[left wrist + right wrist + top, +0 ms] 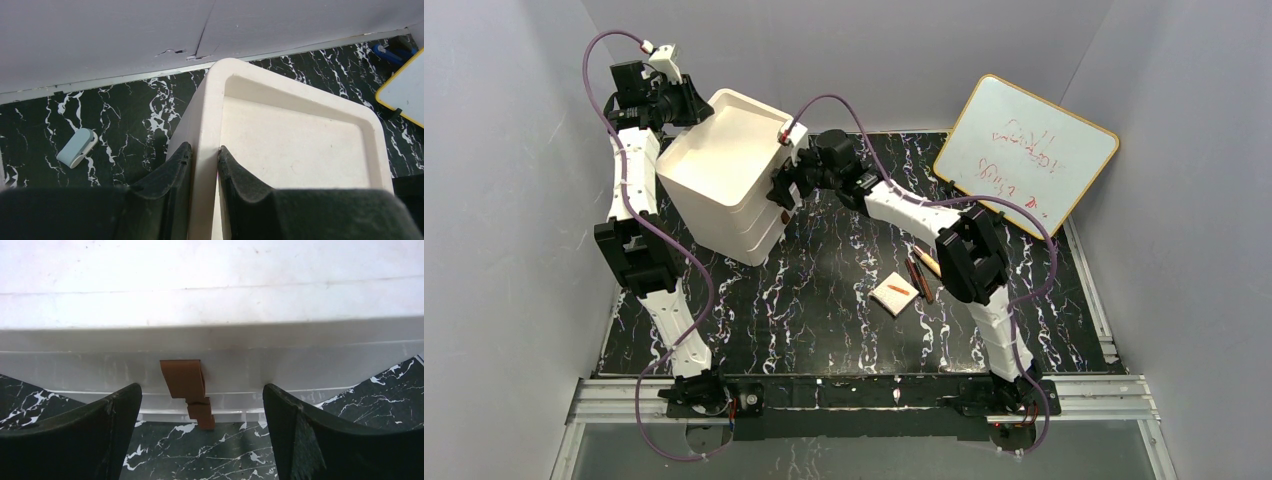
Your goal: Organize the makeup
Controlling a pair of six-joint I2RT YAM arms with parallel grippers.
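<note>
The makeup lies on the black marble table right of centre: a white square pad with an orange mark (896, 293) and thin brown, red and yellow sticks (921, 275) beside it. My left gripper (692, 105) (204, 148) is shut on the far rim of the cream drawer box (724, 170) (300, 145), one finger outside the wall and one inside the top tray. My right gripper (782, 195) (201, 387) stands open at the box's drawer front. The stacked brown knobs (185, 377) sit between its fingers without touching them.
A yellow-framed whiteboard (1024, 150) (405, 87) leans at the back right. A small light-blue clip-like object (77, 147) lies on the table behind the box near the back wall. Grey walls close in on three sides.
</note>
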